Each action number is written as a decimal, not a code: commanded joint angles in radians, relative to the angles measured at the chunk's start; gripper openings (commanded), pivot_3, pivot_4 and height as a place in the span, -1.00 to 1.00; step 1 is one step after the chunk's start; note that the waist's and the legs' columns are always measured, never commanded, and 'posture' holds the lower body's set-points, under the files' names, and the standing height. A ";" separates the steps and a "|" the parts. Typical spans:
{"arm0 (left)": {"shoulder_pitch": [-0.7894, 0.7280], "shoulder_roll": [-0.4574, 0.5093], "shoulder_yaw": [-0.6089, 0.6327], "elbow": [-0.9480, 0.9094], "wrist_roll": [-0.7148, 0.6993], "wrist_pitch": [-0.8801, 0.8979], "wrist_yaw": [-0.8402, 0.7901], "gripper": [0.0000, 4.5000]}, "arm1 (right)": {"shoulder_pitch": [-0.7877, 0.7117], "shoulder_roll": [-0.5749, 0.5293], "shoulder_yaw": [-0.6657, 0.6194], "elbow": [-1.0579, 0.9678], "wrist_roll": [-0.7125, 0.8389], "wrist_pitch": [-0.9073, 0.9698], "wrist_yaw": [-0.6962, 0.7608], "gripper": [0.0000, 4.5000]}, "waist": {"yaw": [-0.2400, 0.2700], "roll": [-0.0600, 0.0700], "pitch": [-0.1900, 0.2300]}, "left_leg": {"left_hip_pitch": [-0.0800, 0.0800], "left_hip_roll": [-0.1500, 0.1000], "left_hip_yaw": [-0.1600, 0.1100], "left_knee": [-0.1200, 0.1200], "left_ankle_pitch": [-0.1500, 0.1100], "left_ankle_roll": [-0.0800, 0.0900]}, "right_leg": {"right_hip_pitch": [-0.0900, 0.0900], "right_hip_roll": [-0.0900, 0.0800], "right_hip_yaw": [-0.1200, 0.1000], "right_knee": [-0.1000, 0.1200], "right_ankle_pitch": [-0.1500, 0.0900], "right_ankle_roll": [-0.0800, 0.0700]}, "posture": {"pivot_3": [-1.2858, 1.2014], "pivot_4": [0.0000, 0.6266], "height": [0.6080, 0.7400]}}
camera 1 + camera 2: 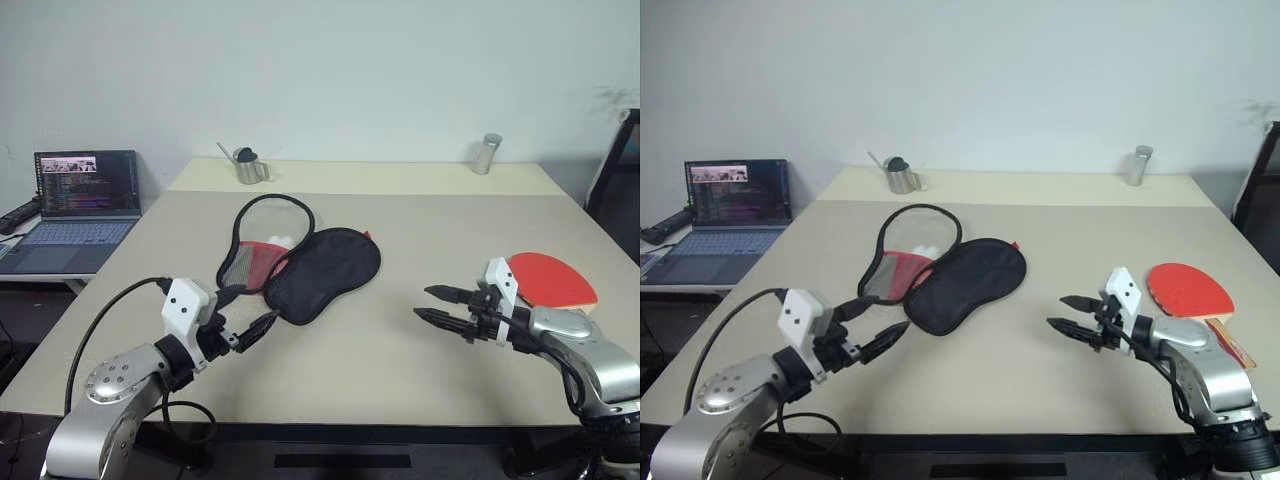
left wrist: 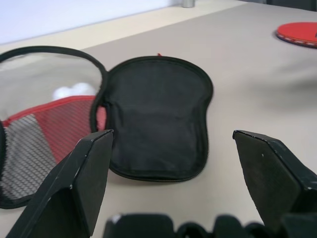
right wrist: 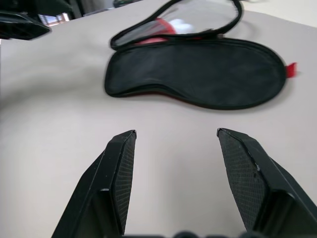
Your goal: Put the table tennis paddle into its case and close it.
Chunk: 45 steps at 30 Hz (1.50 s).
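The case [image 1: 322, 272] lies unzipped and spread open in the middle of the table, its black half toward me and its clear and red mesh half [image 1: 262, 240] farther left. The table tennis paddle [image 1: 551, 278] rests red face up at the right side of the table. My left gripper [image 1: 250, 318] hovers open just in front of the case's near end, empty. My right gripper [image 1: 432, 303] is open and empty too, out to the right of the case and left of the paddle. The left wrist view looks straight over the black half [image 2: 156, 116].
An open laptop [image 1: 78, 205] sits on a lower desk to the left. A small metal watering can [image 1: 248, 165] and a metal tumbler [image 1: 486, 153] stand on the far table. A dark chair or monitor edge [image 1: 620, 170] is at far right.
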 commanded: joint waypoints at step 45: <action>-0.421 0.282 0.020 0.580 -0.026 -0.092 -0.468 0.88 | -0.398 0.657 0.115 0.351 -0.141 0.411 -0.672 0.99 | -0.028 -0.001 0.001 | -0.001 0.000 0.000 -0.001 0.000 0.000 | -0.004 0.000 0.000 0.001 0.000 -0.001 | 0.03 -0.52 1.00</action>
